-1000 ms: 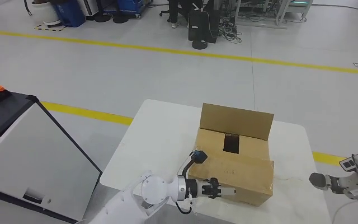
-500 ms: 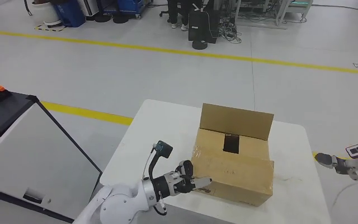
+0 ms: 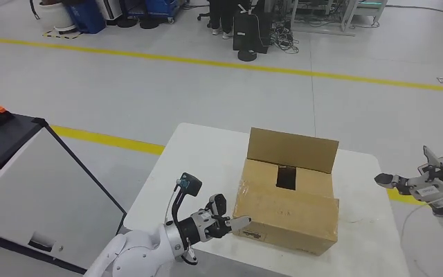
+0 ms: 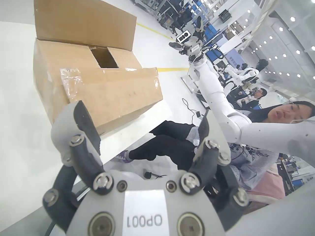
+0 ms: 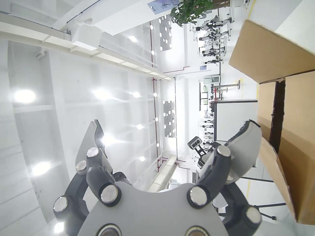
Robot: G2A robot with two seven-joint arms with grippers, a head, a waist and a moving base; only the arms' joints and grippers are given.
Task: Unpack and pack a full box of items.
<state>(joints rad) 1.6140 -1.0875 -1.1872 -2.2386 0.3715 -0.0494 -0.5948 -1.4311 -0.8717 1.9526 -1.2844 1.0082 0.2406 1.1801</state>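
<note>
Box point(image 3: 287, 201) on table point(image 3: 187, 166), far flap point(image 3: 294, 149) upright. Left gripper point(image 3: 230, 223) at its near-left corner, right gripper point(image 3: 387, 180) off right; both spread, empty. We judge cardboard stiff, full box heavy: grip flap edges.

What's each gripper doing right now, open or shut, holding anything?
Left gripper: open, holding nothing.
Right gripper: open, holding nothing.
</note>
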